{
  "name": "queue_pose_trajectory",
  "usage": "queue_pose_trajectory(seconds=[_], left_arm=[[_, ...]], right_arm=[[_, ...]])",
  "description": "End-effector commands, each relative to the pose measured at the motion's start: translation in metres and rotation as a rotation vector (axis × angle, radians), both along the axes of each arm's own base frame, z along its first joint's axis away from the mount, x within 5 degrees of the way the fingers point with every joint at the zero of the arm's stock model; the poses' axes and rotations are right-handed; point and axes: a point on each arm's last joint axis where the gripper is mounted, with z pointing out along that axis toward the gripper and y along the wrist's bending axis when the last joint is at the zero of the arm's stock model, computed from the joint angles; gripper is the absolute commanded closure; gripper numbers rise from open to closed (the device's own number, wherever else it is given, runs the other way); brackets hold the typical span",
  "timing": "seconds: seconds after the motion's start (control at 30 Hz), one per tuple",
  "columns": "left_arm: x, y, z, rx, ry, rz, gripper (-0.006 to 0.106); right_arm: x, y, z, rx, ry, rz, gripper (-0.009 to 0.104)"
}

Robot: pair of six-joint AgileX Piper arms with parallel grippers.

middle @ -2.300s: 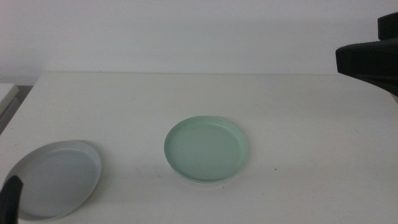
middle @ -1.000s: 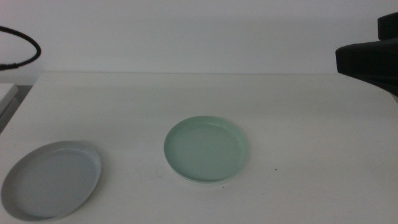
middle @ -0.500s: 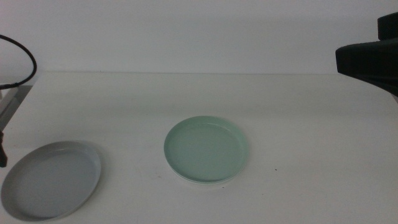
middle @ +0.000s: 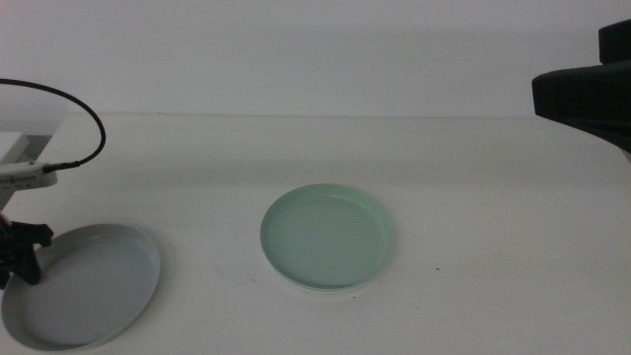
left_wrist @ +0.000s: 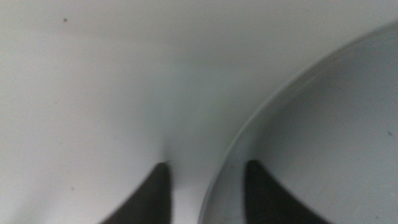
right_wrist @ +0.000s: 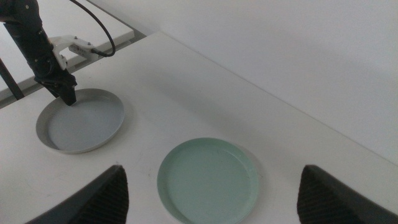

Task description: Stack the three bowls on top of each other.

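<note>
**Left pincer straddles the rim of the grey-blue bowl**

The left pincer [middle: 22, 258] is down at the far-left edge of the pale grey-blue bowl [middle: 84, 286], which lies flat on the white worktop [middle: 473, 197] near the front left corner in the middle view. In the left wrist view its two dark jaws are parted by a narrow gap, and the bowl's rim [left_wrist: 249, 121] runs between them: one jaw tip sits over the bowl's inside, the other over the bare worktop just outside it. The jaws have not closed on the rim; whether either tip touches the bowl cannot be told. A black cable [middle: 84, 108] loops above the left arm at the picture's left side.

The mint green bowl [middle: 327, 237] lies flat near the middle of the worktop, well apart from the grey-blue bowl. A thin pale edge [middle: 306, 287] shows under its front rim, which is the bowl's own lower side.

The right pincer [right_wrist: 211, 205] hangs high above the worktop, its jaws spread wide and holding nothing; its wrist view looks down on both bowls, with the green bowl [right_wrist: 208, 180] showing between its jaws and the left pincer [right_wrist: 67, 94] at the grey-blue bowl [right_wrist: 81, 121].
</note>
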Motion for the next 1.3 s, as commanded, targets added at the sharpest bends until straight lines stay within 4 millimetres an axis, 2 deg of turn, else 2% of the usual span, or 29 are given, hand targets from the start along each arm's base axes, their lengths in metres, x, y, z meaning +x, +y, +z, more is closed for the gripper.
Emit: queue_pose_trajectory(seconds=[0.0,0.13,0.23,0.3,0.4,0.5,0.57,0.7,0.8,0.9,1.0,1.1,1.27], left_arm=[[0.001,-0.001,0.002,-0.004,0.002,0.017,0.067],[-0.003,-0.003,0.002,-0.024,0.053,0.019,0.100],[-0.005,-0.005,0.011,-0.051,0.093,0.007,0.102],[-0.004,-0.007,0.028,-0.064,0.103,0.002,0.102],[0.003,-0.017,0.068,-0.063,0.079,-0.008,0.102],[0.026,-0.041,0.113,-0.110,-0.099,-0.019,0.102],[0.042,-0.067,0.139,-0.174,-0.200,-0.052,0.102],[0.066,-0.123,0.154,-0.209,-0.239,-0.112,0.102],[0.084,-0.173,0.146,-0.239,-0.220,-0.180,0.102],[0.095,-0.216,0.123,-0.251,-0.165,-0.248,0.102],[0.098,-0.248,0.098,-0.258,-0.103,-0.300,0.102],[0.099,-0.267,0.074,-0.268,-0.040,-0.319,0.102],[0.101,-0.273,0.052,-0.283,0.016,-0.316,0.102]], right_arm=[[0.001,-0.001,0.000,0.000,-0.017,-0.006,0.002],[0.001,-0.001,0.000,0.000,-0.017,-0.006,0.002],[0.001,-0.001,0.000,0.000,-0.017,-0.006,0.002],[0.001,-0.001,0.000,0.000,-0.017,-0.006,0.002],[0.001,-0.001,0.000,0.000,-0.017,-0.006,0.002],[0.001,-0.001,0.000,0.000,-0.017,-0.006,0.002],[0.001,-0.001,0.000,0.000,-0.017,-0.006,0.002],[0.001,-0.001,0.001,0.002,-0.019,-0.007,0.002],[0.001,-0.001,0.000,0.001,-0.018,-0.006,0.002],[0.001,-0.001,0.000,0.001,-0.018,-0.006,0.002],[0.001,-0.001,0.000,0.001,-0.018,-0.006,0.002],[0.001,-0.001,0.000,0.001,-0.018,-0.006,0.002],[0.001,-0.001,0.000,0.001,-0.018,-0.006,0.002]])
